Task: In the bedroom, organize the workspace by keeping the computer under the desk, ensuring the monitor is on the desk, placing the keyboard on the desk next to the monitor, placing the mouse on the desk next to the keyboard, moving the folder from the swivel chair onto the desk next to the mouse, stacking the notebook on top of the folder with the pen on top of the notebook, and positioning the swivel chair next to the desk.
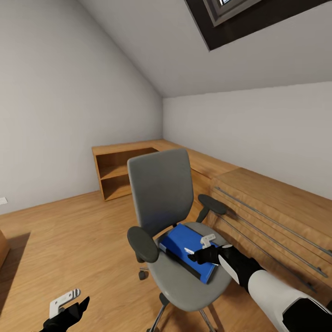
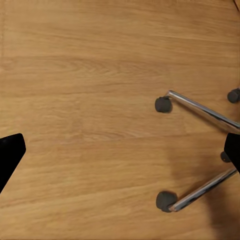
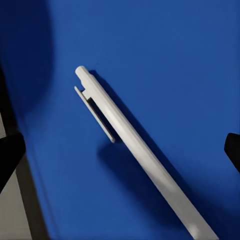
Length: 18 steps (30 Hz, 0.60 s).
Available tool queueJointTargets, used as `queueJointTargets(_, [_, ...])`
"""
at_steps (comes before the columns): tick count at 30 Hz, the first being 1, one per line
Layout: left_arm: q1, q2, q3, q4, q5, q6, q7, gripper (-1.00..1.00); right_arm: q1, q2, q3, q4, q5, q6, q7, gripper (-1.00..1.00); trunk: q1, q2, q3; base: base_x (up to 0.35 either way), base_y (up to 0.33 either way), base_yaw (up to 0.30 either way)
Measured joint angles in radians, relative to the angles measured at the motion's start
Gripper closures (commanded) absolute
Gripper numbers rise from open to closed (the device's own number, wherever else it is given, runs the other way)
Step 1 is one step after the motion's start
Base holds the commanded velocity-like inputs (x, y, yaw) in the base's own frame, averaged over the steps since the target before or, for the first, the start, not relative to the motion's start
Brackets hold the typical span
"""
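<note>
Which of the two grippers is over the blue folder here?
The right gripper: it hangs open above the folder and the white pen on the swivel chair. The left gripper is low beside the chair, over floor.

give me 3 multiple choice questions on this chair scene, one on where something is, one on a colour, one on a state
1. Where does the pen lie?
A. on the floor
B. on the blue folder on the swivel chair
C. on the low wooden cabinet

2. What colour is the pen?
A. white
B. red
C. black

3. What is the state of the right claw?
A. shut on the pen
B. shut on the folder
C. open above the pen

Answers:
1 B, the right wrist view shows it resting on the blue surface.
2 A, its barrel and clip are white.
3 C, its dark fingertips stand far apart on either side of the pen.
</note>
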Motion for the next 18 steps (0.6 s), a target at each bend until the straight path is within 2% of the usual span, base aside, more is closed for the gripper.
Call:
queueJointTargets(5, [0.0, -0.002, 0.0, -0.001, -0.001, -0.001, 0.001, -1.0, 0.0, 0.0, -0.001, 0.001, 0.0, 0.0, 0.0, -1.0, 0.019, -0.035, -0.016, 0.0, 0.0, 0.0])
queueJointTargets(18, [0.0, -0.002, -0.001, -0.001, -0.001, -0.001, 0.002, -1.0, -0.001, 0.0, -0.004, 0.001, 0.0, 0.027, -0.003, -1.0, 0.023, -0.042, -0.019, 0.0, 0.0, 0.0])
